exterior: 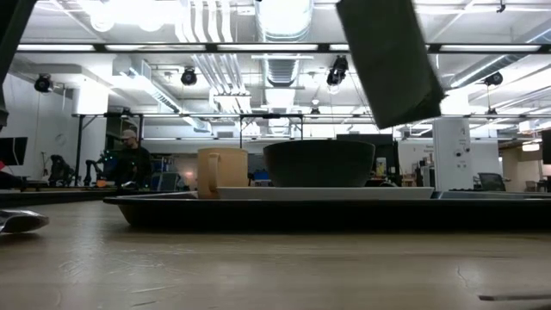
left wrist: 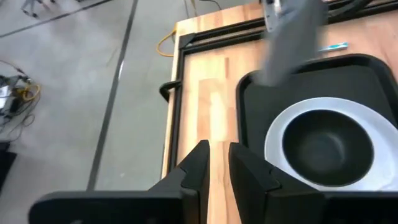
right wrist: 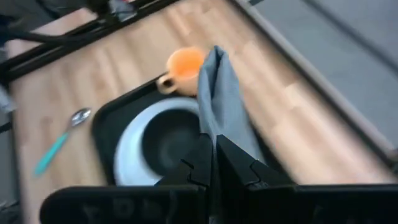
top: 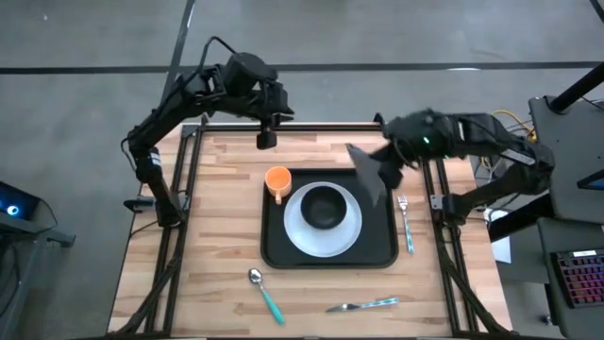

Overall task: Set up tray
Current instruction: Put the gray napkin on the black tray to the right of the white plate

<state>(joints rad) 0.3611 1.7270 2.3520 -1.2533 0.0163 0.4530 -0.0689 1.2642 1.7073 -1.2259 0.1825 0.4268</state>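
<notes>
From overhead, the black round-cornered tray (top: 330, 257) lies mid-table on pale wood planks (top: 217, 236), long axis left-right. The right gripper (top: 382, 162) pinches a grey cloth (top: 373, 179) above it. Level view: industrial hall behind. Left wrist view: the left gripper (left wrist: 217, 163) hovers slightly parted, empty.

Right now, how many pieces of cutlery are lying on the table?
3: a spoon near the front left of the tray, a fork beside its right edge, and another utensil in front of it.
</notes>
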